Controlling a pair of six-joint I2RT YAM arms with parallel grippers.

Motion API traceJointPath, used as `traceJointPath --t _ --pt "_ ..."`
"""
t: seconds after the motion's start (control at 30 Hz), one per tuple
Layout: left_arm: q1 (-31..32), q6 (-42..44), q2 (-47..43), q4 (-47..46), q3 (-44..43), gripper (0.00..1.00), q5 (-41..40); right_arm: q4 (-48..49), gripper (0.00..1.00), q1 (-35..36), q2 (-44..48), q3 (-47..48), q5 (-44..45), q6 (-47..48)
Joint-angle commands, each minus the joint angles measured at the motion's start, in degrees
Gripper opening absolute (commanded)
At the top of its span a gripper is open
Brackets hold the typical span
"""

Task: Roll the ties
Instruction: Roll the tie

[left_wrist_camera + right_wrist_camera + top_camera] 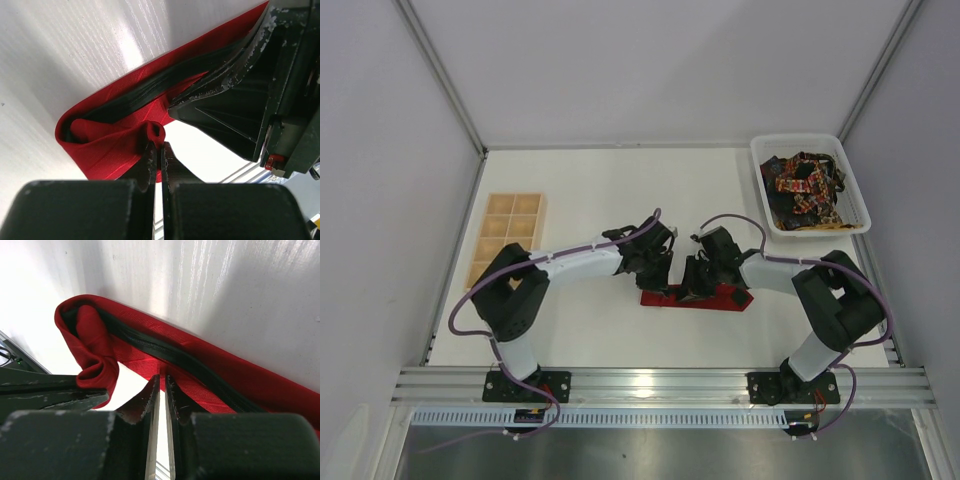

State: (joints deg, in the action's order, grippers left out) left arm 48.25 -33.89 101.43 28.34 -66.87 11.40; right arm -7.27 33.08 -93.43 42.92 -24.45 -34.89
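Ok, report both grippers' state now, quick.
Left gripper: jaws shut, pinching a rolled fold of the red tie.
Right gripper: jaws almost together at the tie's edge; whether they grip it cannot be told.

My bench (600, 190) is white. Near its front edge, in the middle, lies the red tie (725, 298), stretched from left to right, with its pointed end toward my right side. On the left side lies a wooden tray (510, 230) with square compartments. In the far right corner stands a white bin (798, 139), well apart from the tie.
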Motion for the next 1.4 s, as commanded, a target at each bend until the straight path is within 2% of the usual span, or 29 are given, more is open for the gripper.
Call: traceJointPath --t 0.0,1.37 --pt "-0.2 1.2 1.3 -0.5 -2.5 0.00 1.5 1.9 0.13 -0.1 -0.5 -0.8 -0.5 -0.4" --pt "-1.8 2.1 8.1 -0.9 -6.1 0.00 2.6 3.1 0.10 0.1 0.1 -1.2 -1.7 -2.3"
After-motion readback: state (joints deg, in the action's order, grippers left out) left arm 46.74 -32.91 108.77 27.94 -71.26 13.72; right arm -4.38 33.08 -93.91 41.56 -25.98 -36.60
